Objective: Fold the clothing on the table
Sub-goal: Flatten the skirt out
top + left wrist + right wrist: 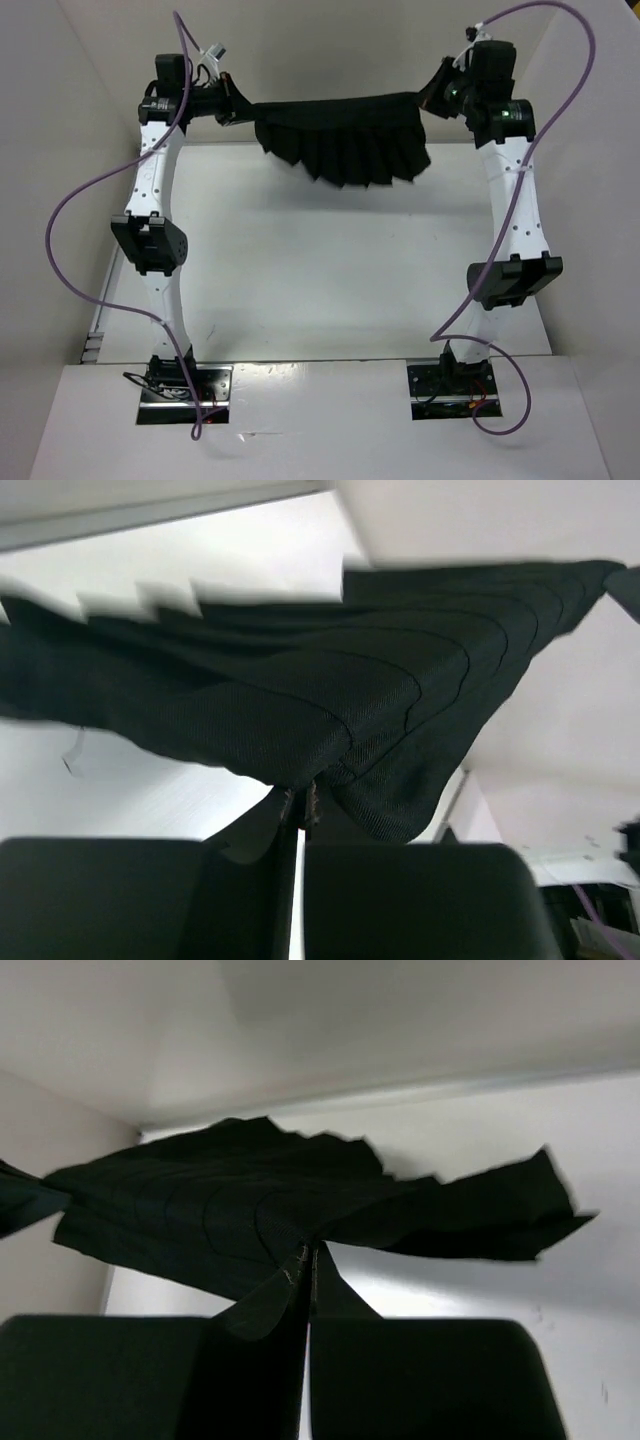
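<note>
The left claw [232, 105] is pressed together on one end of the skirt [345, 140]. In its wrist view the two fingers [400, 900] meet with only a thin slit between them, and a fold of black cloth is pinched at their tips. The right claw [432, 98] is likewise clamped on the other end. Its wrist view shows the fingers [410, 1380] closed on a small gather of fabric.

Between the two claws the skirt's straight top edge runs nearly level and taut. It is held in the air over the far edge of the surface [330, 280]. The pleats fan downward from that edge, and the hem forms a stepped, jagged line that dips lowest around the middle. From the left wrist the cloth [300, 700] sweeps away in curved pleat lines toward a corner at the far claw. From the right wrist the cloth [230, 1205] spreads wide with one loose flap trailing to the side. The hem hangs clear of the surface.

Beneath and nearer than the hanging skirt, the white surface lies bare from its far edge to its near edge. This bare area is framed by the two arms along the left and right edges. White walls [60, 120] stand close at the far corners, just outside each claw. Purple cables [75, 200] loop outward past both side edges.
</note>
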